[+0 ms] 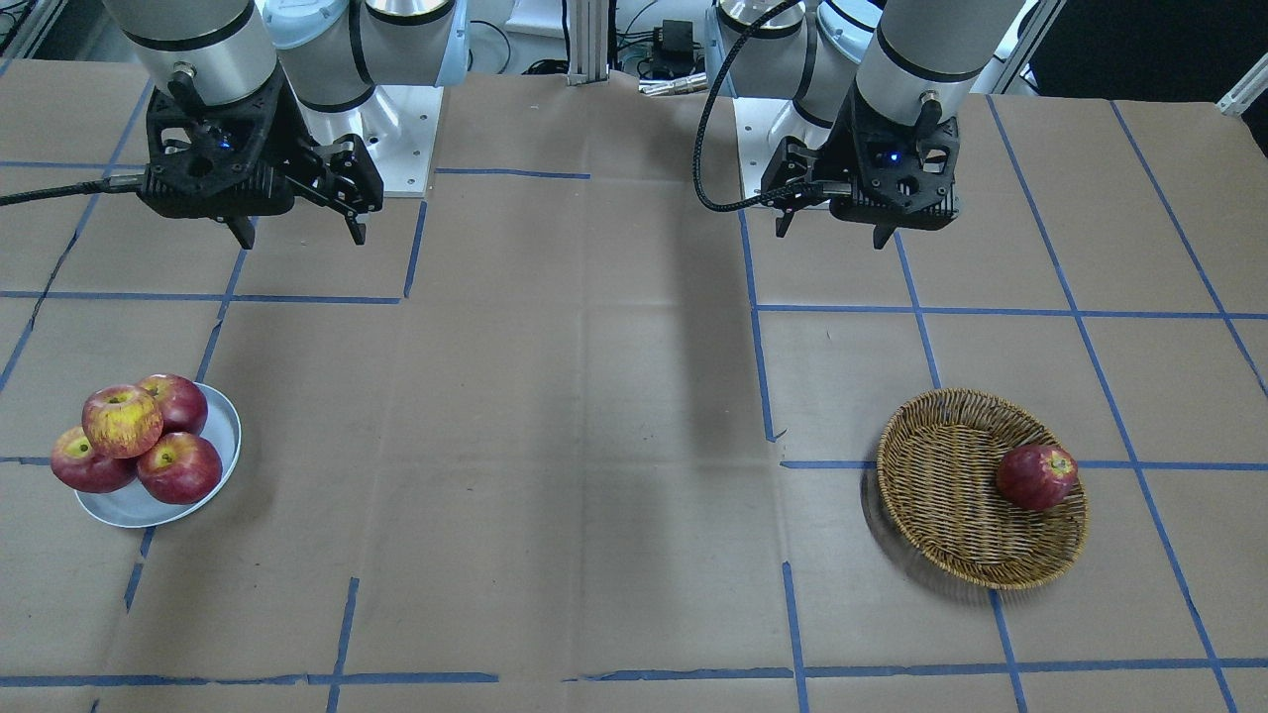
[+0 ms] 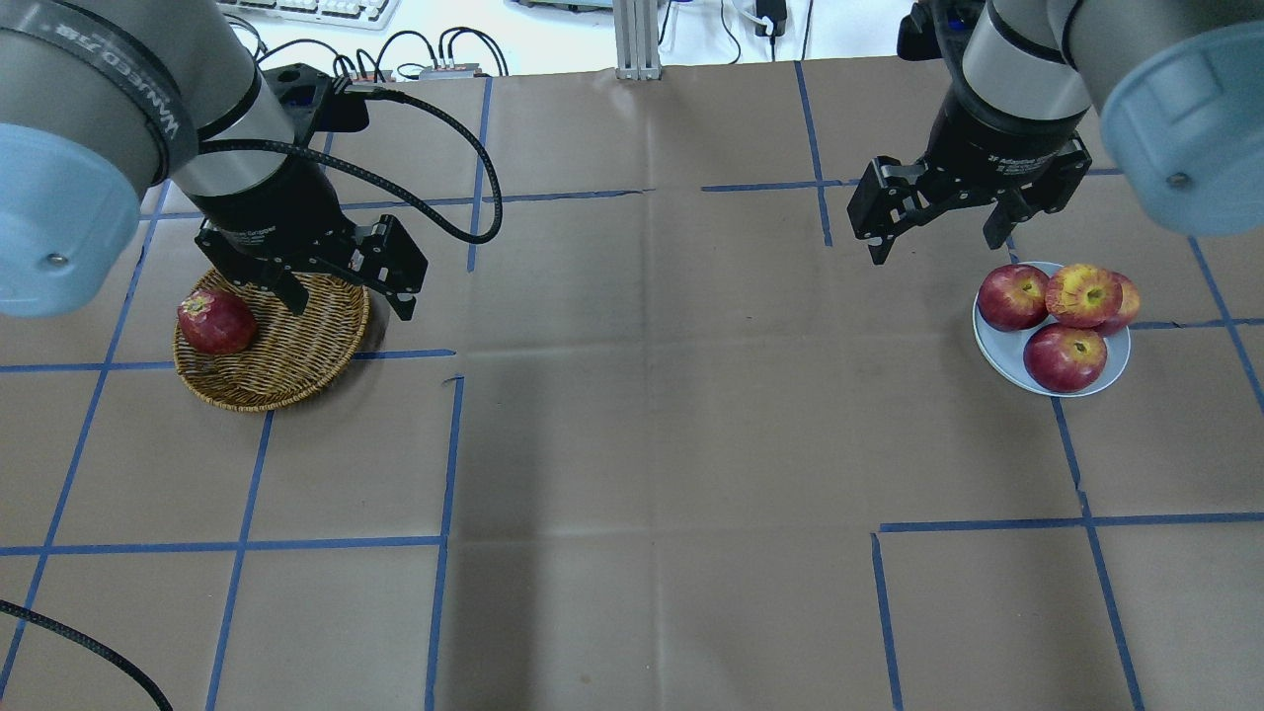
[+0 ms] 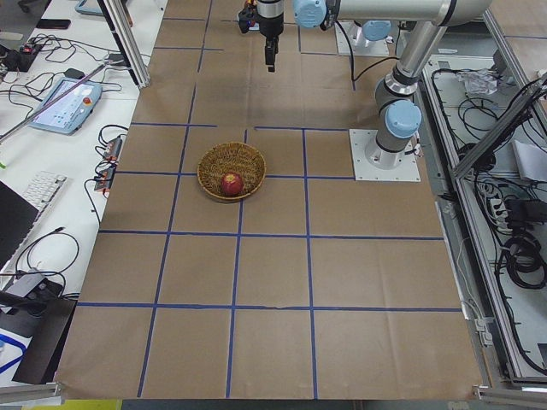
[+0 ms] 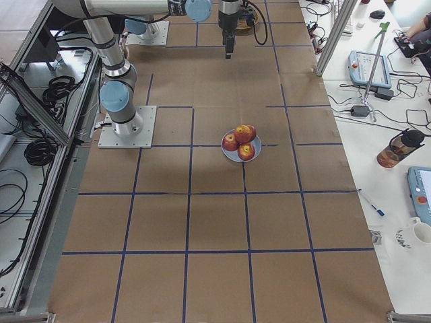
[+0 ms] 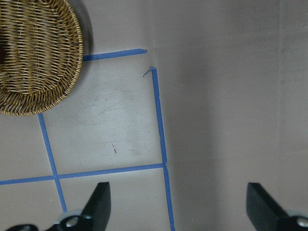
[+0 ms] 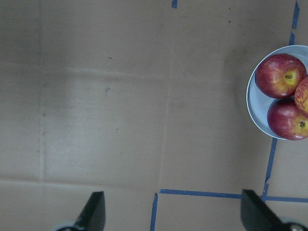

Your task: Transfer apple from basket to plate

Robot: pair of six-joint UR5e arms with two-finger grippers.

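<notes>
The pale red apple with yellow streaks lies on top of three darker red apples on the grey-blue plate. It also shows in the overhead view and the exterior right view. The wicker basket holds one dark red apple. My left gripper is open and empty, raised beside the basket on its inner side. My right gripper is open and empty, raised beside the plate, which sits at the right edge of its wrist view.
Brown paper with a blue tape grid covers the table. The arms' base plates stand at the robot's edge. Desks with keyboards, cables and a cup flank the table ends.
</notes>
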